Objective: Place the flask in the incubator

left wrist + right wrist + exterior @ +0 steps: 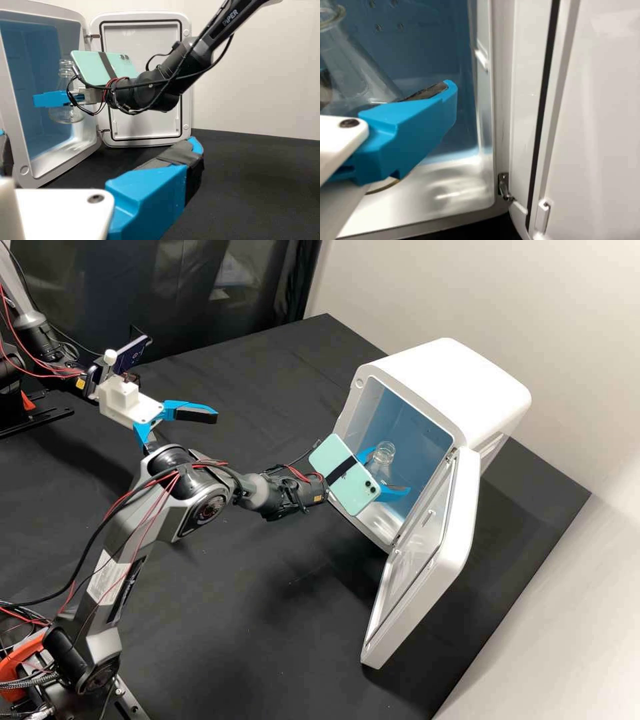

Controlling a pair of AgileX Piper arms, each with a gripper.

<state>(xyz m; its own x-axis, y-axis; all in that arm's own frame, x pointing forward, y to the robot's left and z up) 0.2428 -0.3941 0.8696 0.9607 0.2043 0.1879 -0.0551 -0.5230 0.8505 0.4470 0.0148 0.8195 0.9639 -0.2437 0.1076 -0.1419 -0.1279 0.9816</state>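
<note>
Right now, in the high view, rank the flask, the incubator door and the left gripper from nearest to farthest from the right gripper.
1. flask, held in the right gripper inside the incubator.
2. incubator door, swung open beside it.
3. left gripper, far off, outside the incubator.

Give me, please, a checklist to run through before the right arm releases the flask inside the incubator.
1. The door stands wide open: ok.
2. The flask is inside the incubator: ok.
3. The flask is upright, neck up: ok.
4. The right end effector grips the flask: ok.
5. The flask's base rests on the incubator's floor: cannot tell.
6. The left end effector is open and clear of the incubator, over the bench: ok.
</note>
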